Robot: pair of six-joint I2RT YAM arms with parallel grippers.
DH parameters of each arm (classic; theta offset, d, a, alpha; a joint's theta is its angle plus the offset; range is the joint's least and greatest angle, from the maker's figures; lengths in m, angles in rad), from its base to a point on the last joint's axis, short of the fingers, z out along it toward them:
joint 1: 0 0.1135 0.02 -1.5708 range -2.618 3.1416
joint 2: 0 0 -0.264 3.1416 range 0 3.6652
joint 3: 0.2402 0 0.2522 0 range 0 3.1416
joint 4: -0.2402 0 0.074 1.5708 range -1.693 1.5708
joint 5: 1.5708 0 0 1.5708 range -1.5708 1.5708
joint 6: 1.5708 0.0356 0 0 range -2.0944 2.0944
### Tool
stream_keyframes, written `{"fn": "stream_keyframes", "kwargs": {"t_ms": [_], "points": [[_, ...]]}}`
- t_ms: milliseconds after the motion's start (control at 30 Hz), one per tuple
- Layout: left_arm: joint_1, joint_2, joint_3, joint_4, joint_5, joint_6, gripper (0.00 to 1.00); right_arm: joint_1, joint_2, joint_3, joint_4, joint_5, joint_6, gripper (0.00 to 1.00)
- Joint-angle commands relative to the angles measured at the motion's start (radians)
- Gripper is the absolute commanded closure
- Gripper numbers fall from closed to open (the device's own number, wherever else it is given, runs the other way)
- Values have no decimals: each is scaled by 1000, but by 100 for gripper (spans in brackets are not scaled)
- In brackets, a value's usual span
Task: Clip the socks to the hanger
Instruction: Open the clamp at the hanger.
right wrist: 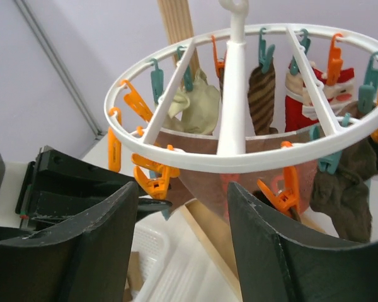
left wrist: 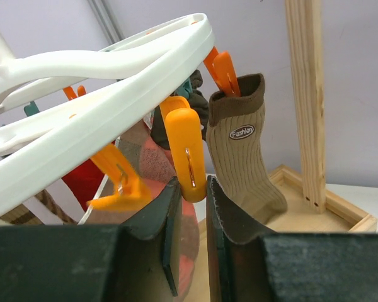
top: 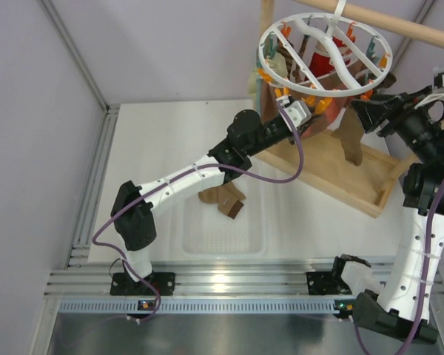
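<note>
Hanger (right wrist: 239, 161): white spoked ring hung on rod (top: 399, 26), rimmed with orange and teal pegs.
Socks: tan sock (left wrist: 242, 163) pegged at rim; loose socks (top: 223, 201) left on table (top: 155, 133).
Left gripper (left wrist: 193, 189): closed narrowly on orange peg (left wrist: 186, 148).
Right gripper (right wrist: 183, 189): held wide, empty.
In the way: cloth (left wrist: 145, 160) hung inside ring.

The hanger (left wrist: 113, 69) is smooth, glossy white plastic. The orange peg (left wrist: 186, 151) is glossy plastic with a thin metal spring wire. The tan sock (left wrist: 242, 163) is ribbed knit cloth. The frame (left wrist: 309, 94) is pale, matt bare wood.
</note>
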Motion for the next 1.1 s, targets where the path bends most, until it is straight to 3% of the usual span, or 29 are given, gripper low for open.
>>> {"fn": "stream_keyframes", "kwargs": {"t_ms": [0,200,400,1067], "points": [[-24,-46,36,-39,36,44,100,-3,-25,-28,103,-77,29,42],[-24,-43,52,-42,39,46,100,2,27,-79,205,-117,161,40],[-25,-40,53,-47,40,46,100,46,27,-178,378,-129,290,30],[-28,-29,62,-55,72,30,100,232,87,-189,382,-43,196,23]]}}
